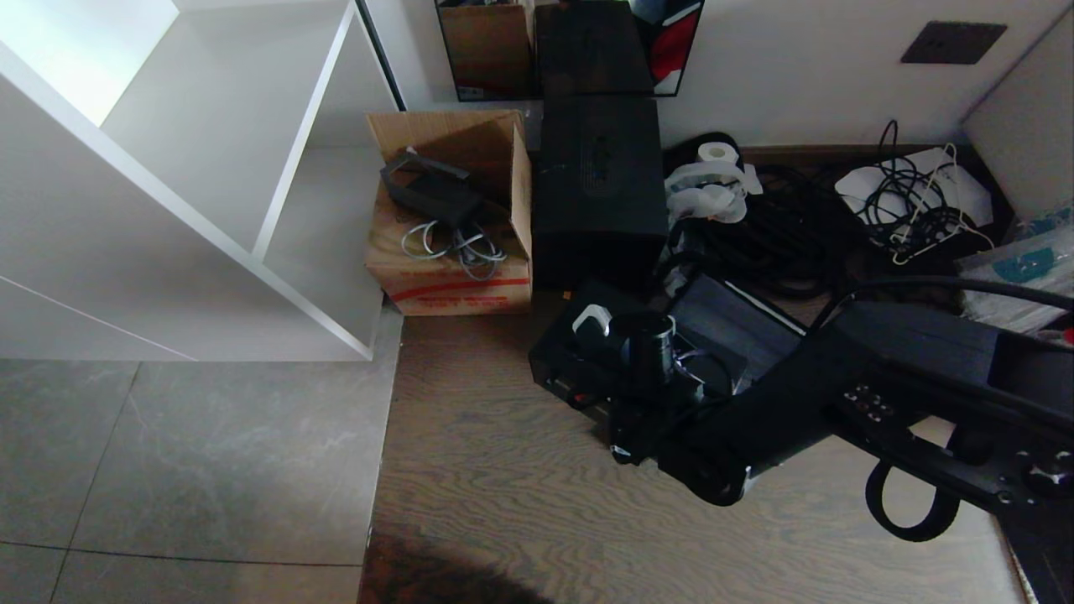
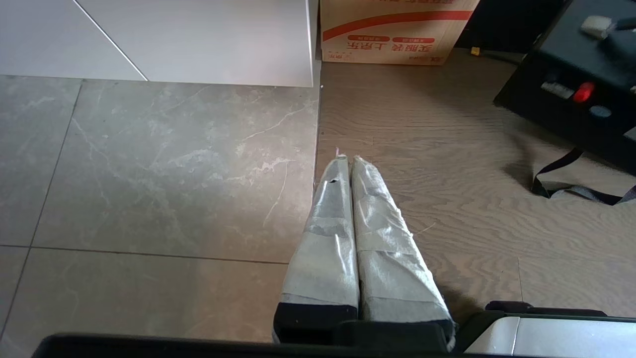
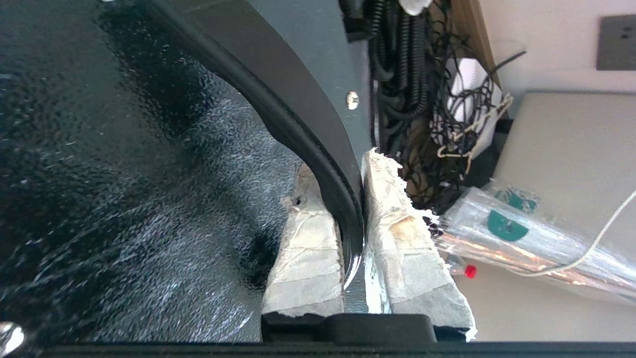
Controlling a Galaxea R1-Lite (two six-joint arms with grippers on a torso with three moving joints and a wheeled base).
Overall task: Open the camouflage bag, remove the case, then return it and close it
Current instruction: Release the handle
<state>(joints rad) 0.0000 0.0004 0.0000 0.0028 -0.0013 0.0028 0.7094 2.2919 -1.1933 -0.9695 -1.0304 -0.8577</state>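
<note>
1. Wood floor [image 1: 520,486] fills part of what we see, and it meets grey tiles [image 1: 185,461] on the left.
2. We see a big white shelf [image 1: 210,168] standing in the left corner.
3. We see the right arm [image 1: 839,394] come in from the right and reach across to the bag.
4. We see a tall black box [image 1: 597,184] by the wall, and a cardboard box [image 1: 453,268] just beside it with a dark bundle and grey wires inside.
5. We see the camouflage bag [image 1: 570,356] on the wood floor, just in front of the tall black box. It looks very dark from above.
6. We see the case [image 1: 730,331] right beside the bag, under the arm. It is tilted, and a thin bright edge runs along it. We cannot tell if part of it sits inside the bag.
7. We see a heap of black cables [image 1: 780,235] behind the case, near the wall.
8. We see the left gripper [image 2: 348,159] hang high over the floor, well apart from the bag. Its two taped fingers press together with nothing between them.
9. We see the right gripper [image 3: 338,171] pinch the curved black handle [image 3: 298,119] of the case, one taped finger on each side.
10. We see a small white clip [image 1: 591,319] on top of the bag.
</note>
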